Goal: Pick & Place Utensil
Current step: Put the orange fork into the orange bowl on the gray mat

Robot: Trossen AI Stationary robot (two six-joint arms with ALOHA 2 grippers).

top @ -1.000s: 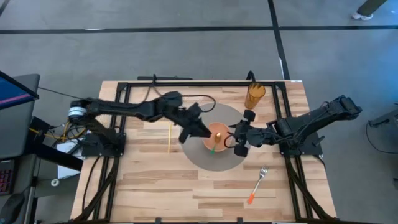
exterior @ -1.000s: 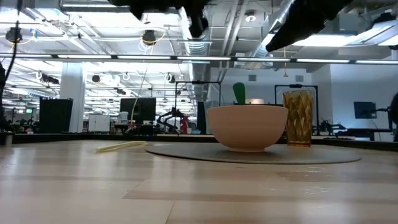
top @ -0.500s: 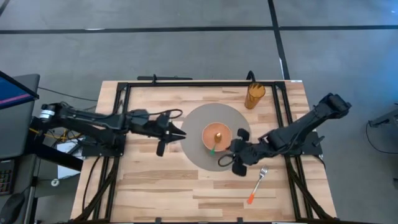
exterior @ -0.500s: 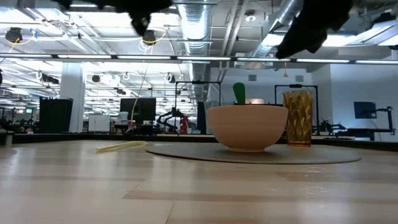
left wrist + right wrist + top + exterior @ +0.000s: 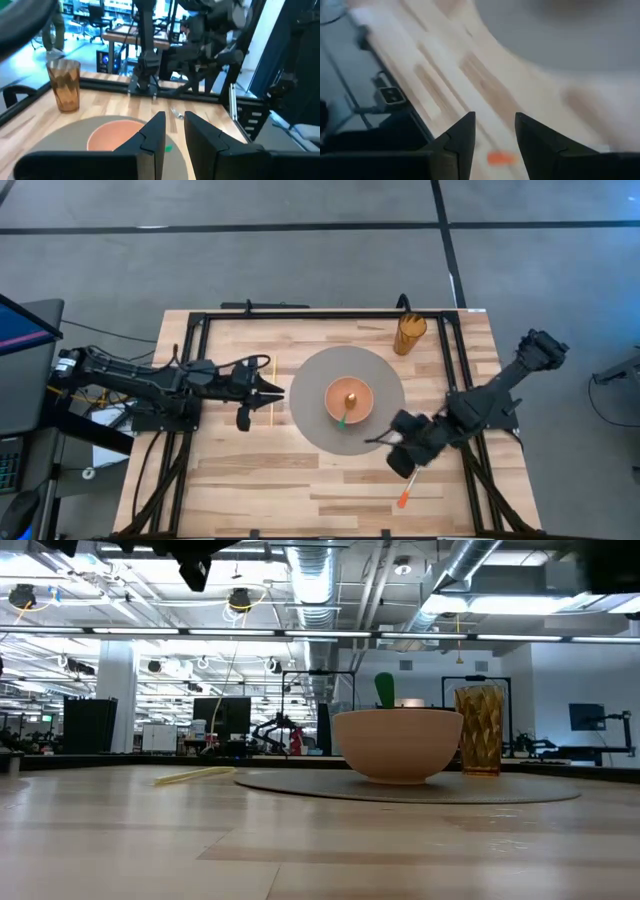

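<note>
step: right gripper going for the orange-handled metal fork, looks like
fork: flat on the wooden surface, beside the grey round mat
right fingers: apart, empty
left gripper: parked, fingers part-open, empty
next: drop lower, line up over handle

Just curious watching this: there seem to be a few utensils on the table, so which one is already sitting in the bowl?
The green-handled utensil: its handle leans out of the orange bowl. The orange-handled fork and the yellow stick lie flat on the wood.

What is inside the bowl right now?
A green-handled utensil leans in the bowl, its handle poking over the rim. Its working end sits inside; the low view's bowl wall hides it.
</note>
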